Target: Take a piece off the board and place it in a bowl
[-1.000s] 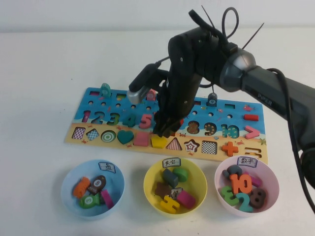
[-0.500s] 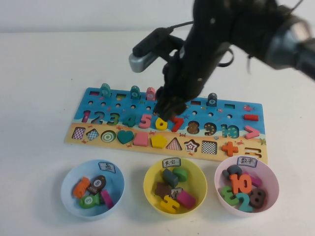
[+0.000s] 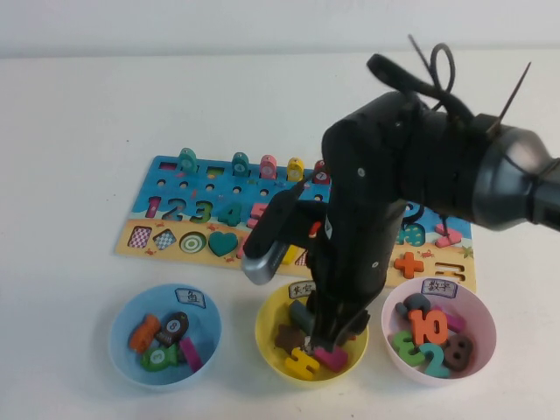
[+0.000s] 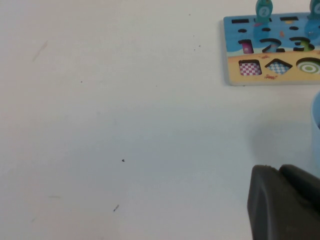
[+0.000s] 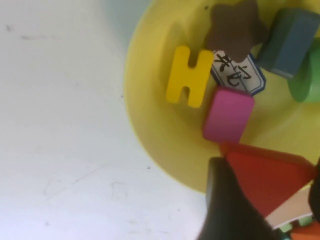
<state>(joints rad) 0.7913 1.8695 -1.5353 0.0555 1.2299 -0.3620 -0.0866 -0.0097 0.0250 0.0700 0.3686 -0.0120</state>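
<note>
Above the yellow bowl (image 3: 273, 346), the right gripper (image 3: 331, 337) pinches the red triangle (image 5: 267, 177); left gripper (image 4: 285, 202), seemingly parked, jaw state unreadable.

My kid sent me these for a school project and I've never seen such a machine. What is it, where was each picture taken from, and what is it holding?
It is a robot with two arms, each ending in a gripper. One picture looks down from a raised camera; the other two come from cameras on the arms' wrists. On the table lie a puzzle board and three bowls: blue, yellow and pink, each holding coloured pieces. The right gripper hangs over the yellow bowl; its wrist view shows it shut on a red triangle above that bowl's contents. The left gripper is parked off to the side near the board's end; only a dark edge of it shows.
</note>
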